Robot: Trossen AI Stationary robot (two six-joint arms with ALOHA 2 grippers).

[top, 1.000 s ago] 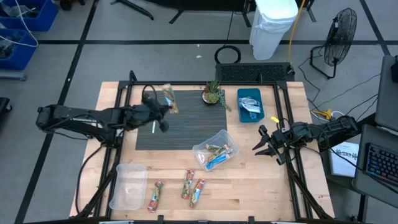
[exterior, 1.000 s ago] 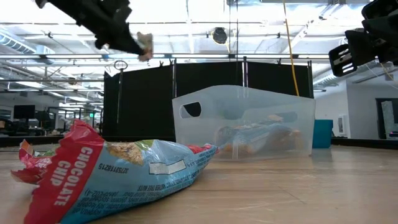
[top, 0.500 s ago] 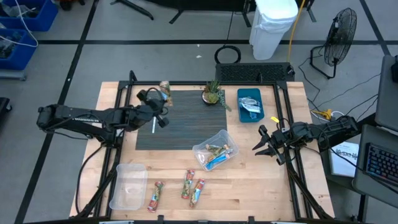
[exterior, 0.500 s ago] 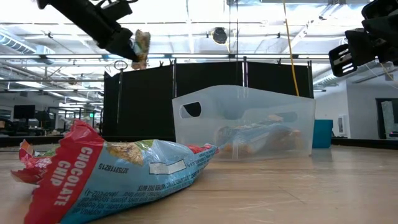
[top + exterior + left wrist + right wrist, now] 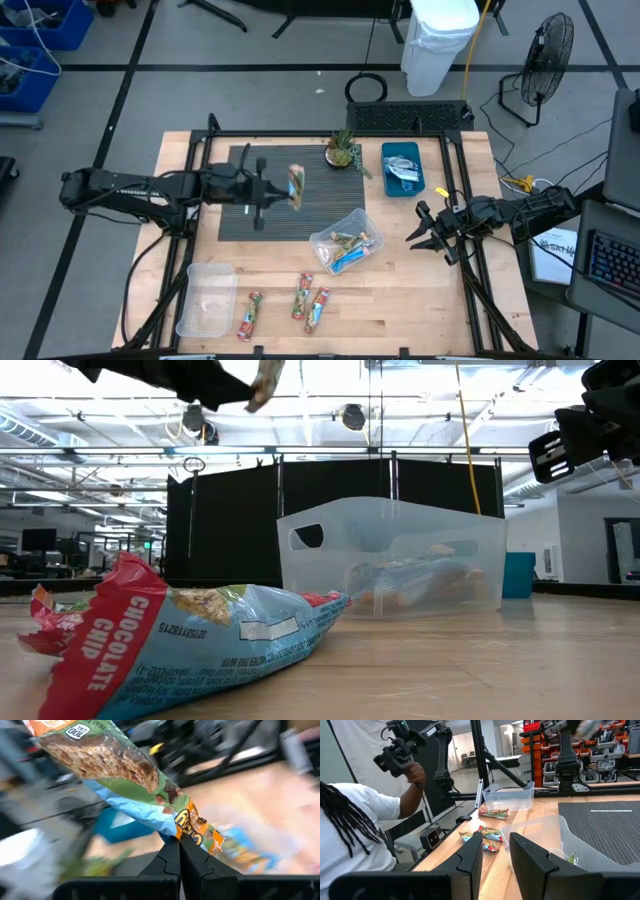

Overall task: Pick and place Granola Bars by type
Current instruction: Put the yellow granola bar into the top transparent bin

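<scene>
I hold my left gripper [image 5: 283, 189] above the ribbed mat [image 5: 320, 215], jaws clamped on one granola bar [image 5: 296, 187]; my right gripper [image 5: 422, 238] waits at the worktop's [image 5: 420, 310] right edge, jaws parted, empty.

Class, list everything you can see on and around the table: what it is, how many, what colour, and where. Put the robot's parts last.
Granola bars: three, orange-red-green, on the table's front edge.
Held bar: one, green-orange, above the mat.
Clear bin: one, with bars inside, centre.
Empty clear bin: one, front left.
Blue tray: one, holding silvery packets, back right.
Mat: one, dark ribbed, centre back.
Potted plant: one, green, back.
Left gripper: fingers shut on the held bar.
Right gripper: hovers at the right edge, fingers apart.
</scene>
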